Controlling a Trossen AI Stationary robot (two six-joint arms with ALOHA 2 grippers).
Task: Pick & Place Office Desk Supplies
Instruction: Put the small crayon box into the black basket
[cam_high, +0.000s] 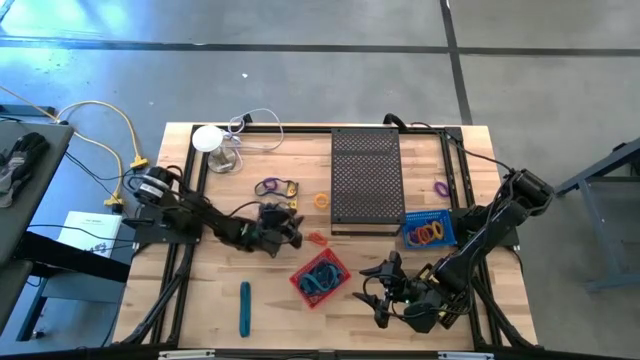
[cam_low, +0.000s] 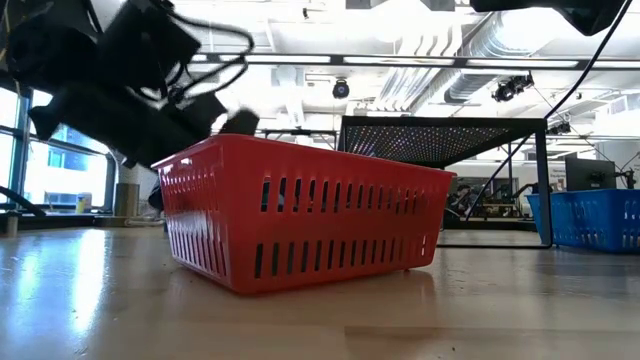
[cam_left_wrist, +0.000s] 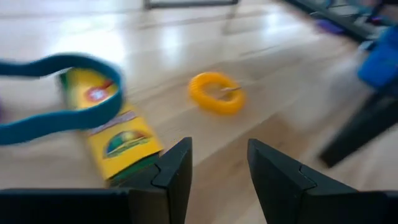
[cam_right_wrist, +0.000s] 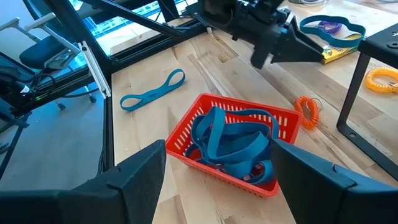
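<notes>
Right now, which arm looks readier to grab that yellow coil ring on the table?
The left. Its claw is open and aimed at the yellow coil ring just ahead, while the right claw hangs farther off by the red basket.

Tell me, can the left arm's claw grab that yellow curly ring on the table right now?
Probably yes. The left gripper is open and empty, and the yellow ring lies just ahead on bare wood with nothing between. The yellow packet sits off to one side.

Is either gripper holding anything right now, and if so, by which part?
Nothing is held. The left gripper is open over the table near the yellow packet; the right gripper is open near the red basket.
</notes>
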